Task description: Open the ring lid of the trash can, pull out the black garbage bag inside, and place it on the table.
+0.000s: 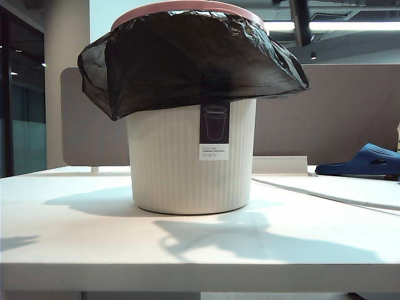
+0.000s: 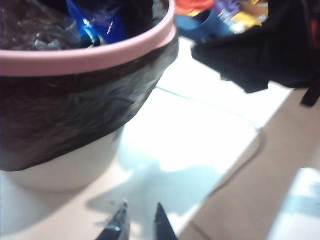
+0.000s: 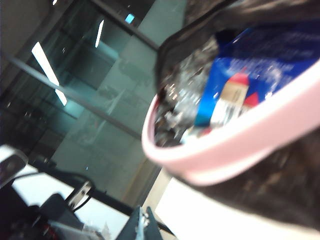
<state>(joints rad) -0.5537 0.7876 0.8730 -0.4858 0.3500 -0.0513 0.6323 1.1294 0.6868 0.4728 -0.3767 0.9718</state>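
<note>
- ring lid (image 1: 187,7) sits on trash can (image 1: 187,159), pinning black garbage bag (image 1: 187,62), frame centre.
- left gripper (image 2: 139,222) jaws slightly apart, holding nothing.
- right gripper (image 3: 141,225) jaws together, holding nothing.

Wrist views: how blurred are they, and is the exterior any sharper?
Exterior view: sharp, trash can backlit, shadows on the table. Left wrist view: soft blur, ring lid readable, left gripper dark. Right wrist view: heavy smear, right gripper barely visible.

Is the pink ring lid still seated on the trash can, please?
Yes: the ring lid sits on the trash can rim, clamping the black garbage bag.
</note>
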